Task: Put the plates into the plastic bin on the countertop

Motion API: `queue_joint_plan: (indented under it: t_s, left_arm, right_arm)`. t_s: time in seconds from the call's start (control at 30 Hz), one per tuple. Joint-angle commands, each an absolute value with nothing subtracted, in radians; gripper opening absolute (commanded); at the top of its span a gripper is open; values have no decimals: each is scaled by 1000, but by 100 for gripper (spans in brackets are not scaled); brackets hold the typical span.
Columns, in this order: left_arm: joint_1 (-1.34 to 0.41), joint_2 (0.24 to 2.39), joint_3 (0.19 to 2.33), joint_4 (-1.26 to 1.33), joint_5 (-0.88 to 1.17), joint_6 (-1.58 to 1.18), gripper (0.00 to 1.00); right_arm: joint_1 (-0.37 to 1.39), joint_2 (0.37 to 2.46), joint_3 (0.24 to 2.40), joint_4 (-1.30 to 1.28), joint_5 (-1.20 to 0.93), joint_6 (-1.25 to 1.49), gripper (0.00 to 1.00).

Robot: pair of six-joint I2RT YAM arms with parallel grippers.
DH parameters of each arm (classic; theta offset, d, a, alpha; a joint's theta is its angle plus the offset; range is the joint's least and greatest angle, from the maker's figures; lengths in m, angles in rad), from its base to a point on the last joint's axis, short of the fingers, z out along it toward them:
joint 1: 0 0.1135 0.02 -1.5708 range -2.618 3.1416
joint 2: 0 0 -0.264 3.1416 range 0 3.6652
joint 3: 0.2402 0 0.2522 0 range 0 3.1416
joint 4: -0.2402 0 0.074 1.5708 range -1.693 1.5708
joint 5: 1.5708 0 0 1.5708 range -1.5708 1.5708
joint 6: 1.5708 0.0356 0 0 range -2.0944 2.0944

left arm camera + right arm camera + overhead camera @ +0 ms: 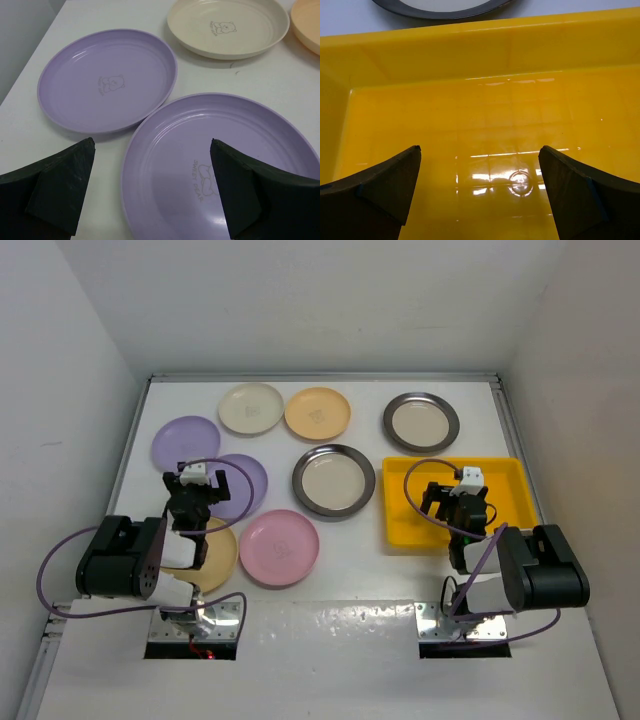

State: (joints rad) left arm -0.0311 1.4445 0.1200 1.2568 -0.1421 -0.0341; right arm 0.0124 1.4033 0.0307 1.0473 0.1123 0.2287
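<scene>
Several plates lie on the white countertop (370, 390): two lilac (185, 443) (245, 480), a cream one (251, 407), an orange one (318, 412), a pink one (279, 547), an orange-yellow one (215, 558) partly under my left arm, and two steel ones (421, 421) (334, 480). The yellow plastic bin (505, 480) is empty. My left gripper (200, 492) is open and empty just above the nearer lilac plate (220, 150), straddling its left rim. My right gripper (457, 502) is open and empty over the bin floor (495, 125).
White walls close in the countertop on the left, back and right. In the left wrist view the farther lilac plate (107, 80), the cream plate (227, 27) and the orange plate (307, 25) lie beyond my fingers. A steel plate (445, 7) lies just past the bin's far wall (470, 55).
</scene>
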Motion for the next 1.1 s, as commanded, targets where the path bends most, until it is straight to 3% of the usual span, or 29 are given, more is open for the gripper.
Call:
queue_joint_plan:
  t_s: [0.0, 0.17, 0.27, 0.3, 0.37, 0.47, 0.5, 0.53, 0.6, 0.63, 0.67, 0.7, 0.73, 0.77, 0.8, 0.83, 0.97, 1.07]
  left_arm:
    - [-25, 1434, 124, 1284, -138, -31, 99]
    - [-25, 1434, 124, 1293, -138, -31, 99]
    - [-12, 1280, 291, 951, -92, -31, 99]
    - [-12, 1247, 367, 682, -34, 76, 99]
    - [-12, 1192, 608, 464, 96, 176, 99]
    - [-25, 1172, 847, 284, 5, 133, 99]
    - [-25, 1193, 914, 249, 14, 150, 99]
    - [-25, 1213, 981, 170, 31, 175, 99]
    - [-25, 1280, 1161, 97, 92, 175, 99]
    - [-25, 1299, 1205, 18, 147, 175, 99]
    - [-25, 1311, 1262, -15, 254, 157, 99]
    - [-14, 1324, 1278, -47, 315, 141, 99]
    - [-14, 1339, 1278, -104, 371, 130, 94]
    - [-14, 1339, 1278, -130, 468, 130, 89]
    - [-14, 1351, 1278, -150, 492, 130, 85]
    - [-14, 1351, 1269, -161, 492, 130, 81]
    - [-14, 1382, 1258, -172, 428, 112, 79]
    - [-23, 1407, 1258, -172, 428, 112, 79]
  right_arm:
    - [9, 1396, -9, 1109, 117, 238, 100]
    - [17, 1310, 32, 986, 97, 216, 100]
    - [21, 1160, 187, 627, 88, 169, 100]
    - [53, 1099, 298, 503, 84, 137, 100]
    - [86, 1004, 385, 346, 121, -42, 100]
    - [213, 1032, 683, 66, 249, -277, 100]
    - [225, 1060, 924, 7, 271, -316, 100]
    - [233, 1089, 1016, -68, 344, -359, 100]
    - [219, 1237, 1271, -254, 397, -240, 100]
    - [154, 1299, 1404, -290, 361, 69, 100]
    - [91, 1328, 1507, -369, 210, 130, 83]
    - [-67, 1442, 1546, -380, 78, 297, 44]
    - [-104, 1495, 1675, -394, -213, 364, 28]
    - [-132, 1550, 1719, -470, -234, 494, 28]
    - [-156, 1725, 1759, -504, -253, 535, 36]
    - [-229, 1783, 1860, -602, -315, 645, 67]
    - [-313, 2066, 1950, -640, -391, 720, 78]
    - [-324, 2155, 1983, -643, -331, 703, 75]
